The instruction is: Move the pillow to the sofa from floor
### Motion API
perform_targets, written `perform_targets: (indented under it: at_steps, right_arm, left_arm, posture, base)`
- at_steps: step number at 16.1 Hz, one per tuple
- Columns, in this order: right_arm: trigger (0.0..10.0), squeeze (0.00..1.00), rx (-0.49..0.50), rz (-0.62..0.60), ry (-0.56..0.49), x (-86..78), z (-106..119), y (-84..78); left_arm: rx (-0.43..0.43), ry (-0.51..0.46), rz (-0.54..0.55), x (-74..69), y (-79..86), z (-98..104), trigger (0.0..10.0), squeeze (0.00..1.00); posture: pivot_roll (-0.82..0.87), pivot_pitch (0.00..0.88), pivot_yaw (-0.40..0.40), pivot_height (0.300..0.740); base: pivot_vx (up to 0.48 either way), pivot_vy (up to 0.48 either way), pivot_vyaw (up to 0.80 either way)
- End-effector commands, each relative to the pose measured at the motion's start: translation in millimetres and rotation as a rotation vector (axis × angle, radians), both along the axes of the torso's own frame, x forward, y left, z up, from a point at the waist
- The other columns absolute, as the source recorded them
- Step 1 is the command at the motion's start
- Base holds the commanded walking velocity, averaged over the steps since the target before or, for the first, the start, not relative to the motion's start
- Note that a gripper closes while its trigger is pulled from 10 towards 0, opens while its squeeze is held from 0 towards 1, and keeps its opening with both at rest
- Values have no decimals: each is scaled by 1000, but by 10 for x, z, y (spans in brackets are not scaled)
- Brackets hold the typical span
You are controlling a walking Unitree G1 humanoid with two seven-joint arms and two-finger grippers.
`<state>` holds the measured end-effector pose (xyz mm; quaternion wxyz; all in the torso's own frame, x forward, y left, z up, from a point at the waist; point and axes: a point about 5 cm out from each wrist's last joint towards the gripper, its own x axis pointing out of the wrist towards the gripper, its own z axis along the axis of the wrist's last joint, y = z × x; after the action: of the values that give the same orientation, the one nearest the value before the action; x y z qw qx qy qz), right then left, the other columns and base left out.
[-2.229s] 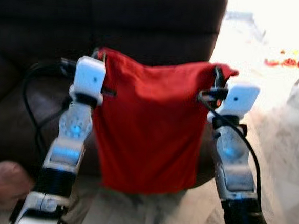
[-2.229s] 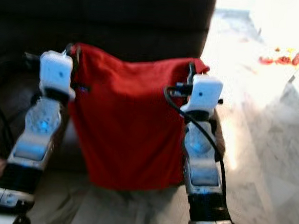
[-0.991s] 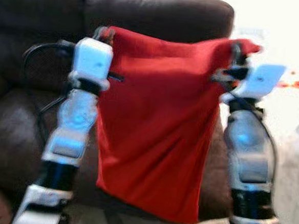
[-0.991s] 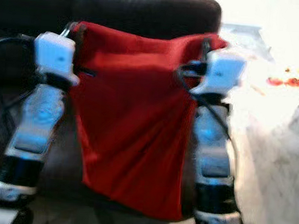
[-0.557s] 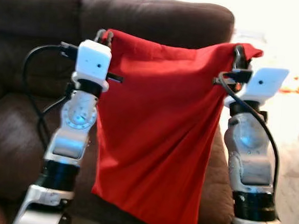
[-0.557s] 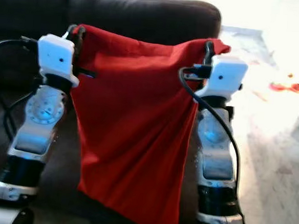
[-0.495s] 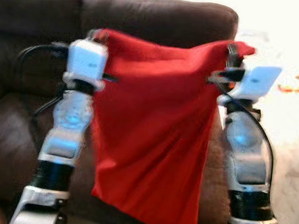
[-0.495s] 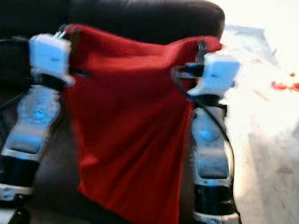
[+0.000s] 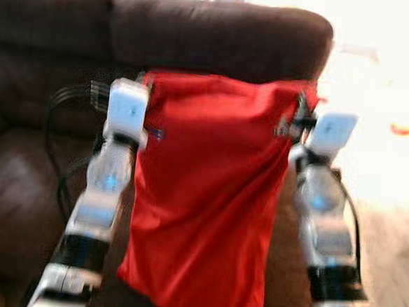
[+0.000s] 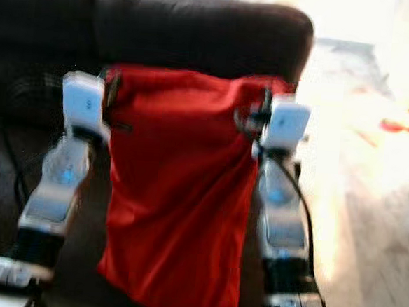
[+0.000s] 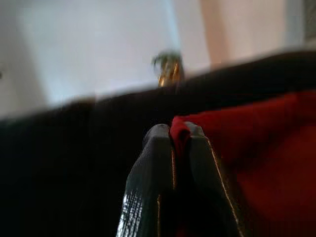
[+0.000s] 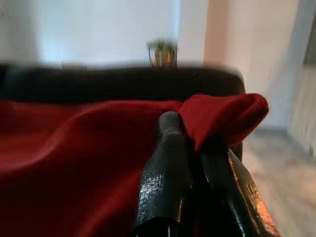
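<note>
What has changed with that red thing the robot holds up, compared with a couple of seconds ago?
The camera view has shifted: the sofa's backrest top now shows, where floor showed under the red pillow before. The pillow now hangs wholly in front of the sofa. Unchanged: the left gripper and right gripper still pinch its two top corners.

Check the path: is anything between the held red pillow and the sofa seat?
Nothing visible blocks it. The red pillow hangs from the left gripper and right gripper, pinched at its top corners, directly before the dark sofa. The seat behind the cloth is hidden.
</note>
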<state>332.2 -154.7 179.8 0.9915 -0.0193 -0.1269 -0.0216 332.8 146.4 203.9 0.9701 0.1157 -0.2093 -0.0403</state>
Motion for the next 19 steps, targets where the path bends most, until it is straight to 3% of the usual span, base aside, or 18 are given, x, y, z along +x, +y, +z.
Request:
perform_targets:
  at_steps: [1, 5, 8, 12, 15, 18, 19]
  right_arm:
    - [10000, 0, 20, -14, 47, -26, -139, -56]
    - [10000, 0, -4, 5, 199, -117, -553, -2]
    - [10000, 0, 12, -5, 204, -146, -614, -1]
    - [10000, 0, 11, -18, 185, -110, -571, -39]
    - [10000, 0, 16, -55, 168, -93, -556, -124]
    - [10000, 0, 14, -88, 175, -132, -597, -187]
    - [10000, 0, 15, -100, 174, -142, -601, -215]
  left_arm:
    - [10, 40, 5, -1, 27, -82, 10000, 0]
    - [10, 185, -1, -17, 43, -440, 10000, 0]
    - [31, 239, 6, -32, 54, -589, 10000, 0]
    - [14, 150, 17, 48, 50, -354, 10000, 0]
    - [35, 78, 1, 243, 19, -94, 10000, 0]
    - [85, 134, 21, 349, -7, -169, 10000, 0]
    - [66, 131, 15, 367, -24, -158, 10000, 0]
  posture:
    - [22, 0, -23, 740]
    - [20, 0, -24, 740]
    - [17, 0, -21, 740]
    - [23, 0, -21, 740]
    - [24, 0, -16, 740]
    - [14, 0, -10, 740]
    - [12, 0, -9, 740]
  base:
    - [0, 0, 0]
    - [0, 0, 0]
    - [0, 0, 0]
    - [0, 0, 0]
    - [0, 0, 0]
    - [0, 0, 0]
    - [0, 0, 0]
